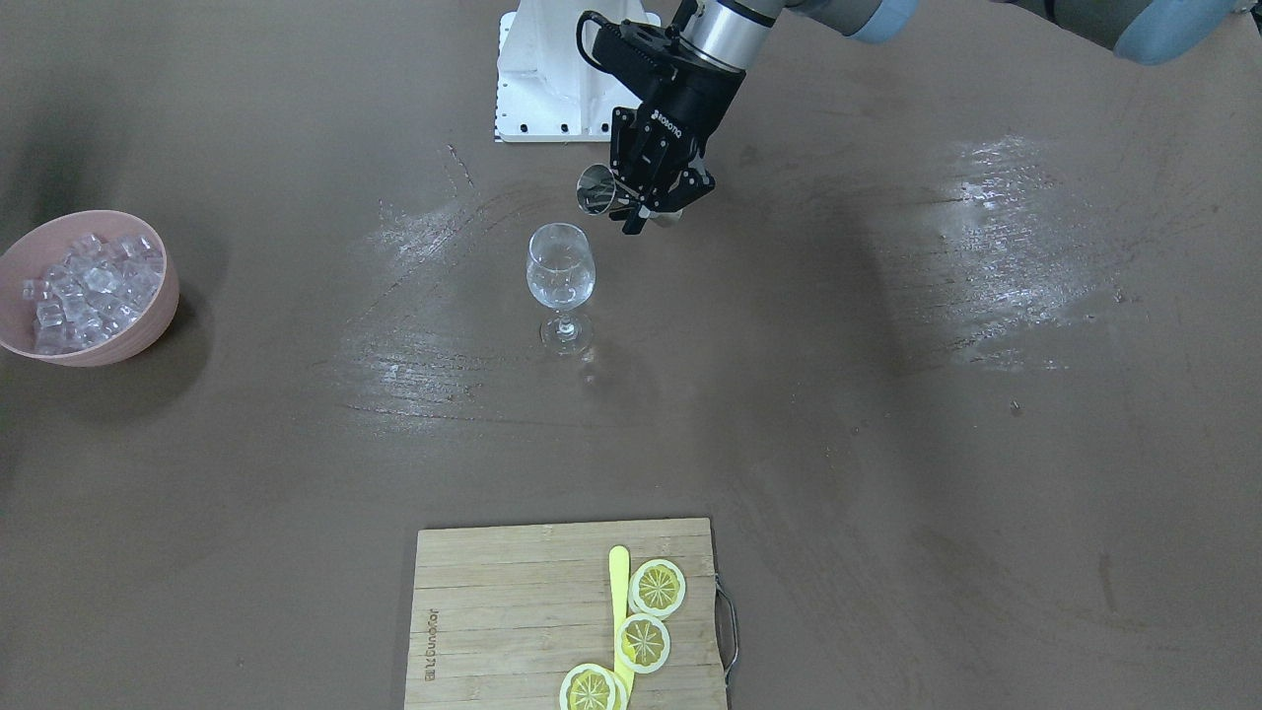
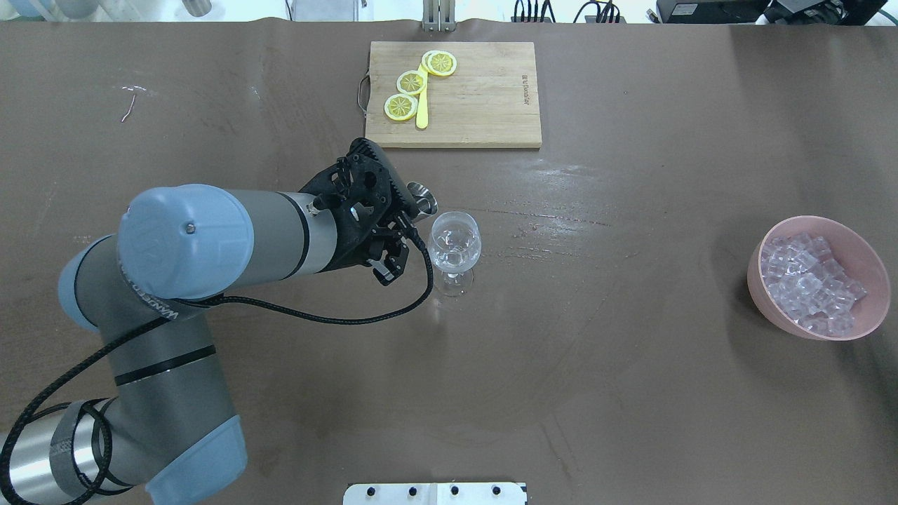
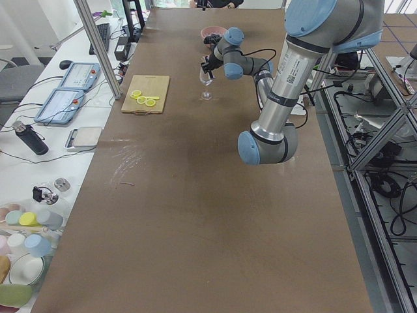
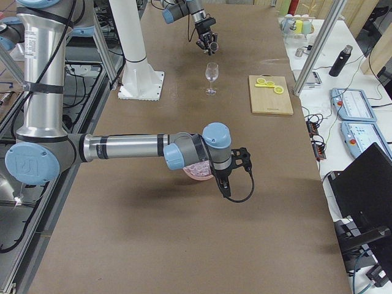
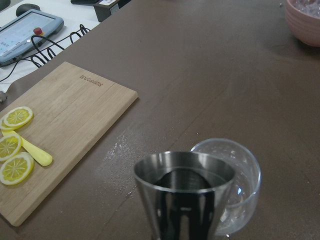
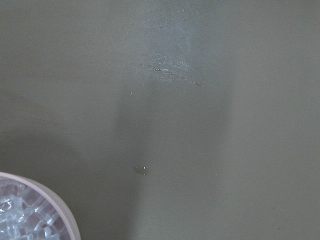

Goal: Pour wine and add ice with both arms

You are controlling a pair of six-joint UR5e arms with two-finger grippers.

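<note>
We find the left gripper (image 1: pixel 653 209) closed on a polished steel cup (image 1: pixel 595 188), conical with a flared round mouth, held tilted just beside the rim of the wine glass (image 1: pixel 560 268). The glass is clear, with a rounded bowl, a thin stem and a disc foot, and stands upright on the matt brown bench (image 1: pixel 887 444). The ice (image 1: pixel 91 286), small glossy clear cubes, lies heaped in a smooth pink bowl (image 1: pixel 163 306) well apart from the glass. The right gripper (image 4: pixel 222 182) hangs at that bowl's edge; it is open. A slatted wooden cutting board (image 1: pixel 513 611) carries four round lemon slices (image 1: pixel 658 588).
</note>
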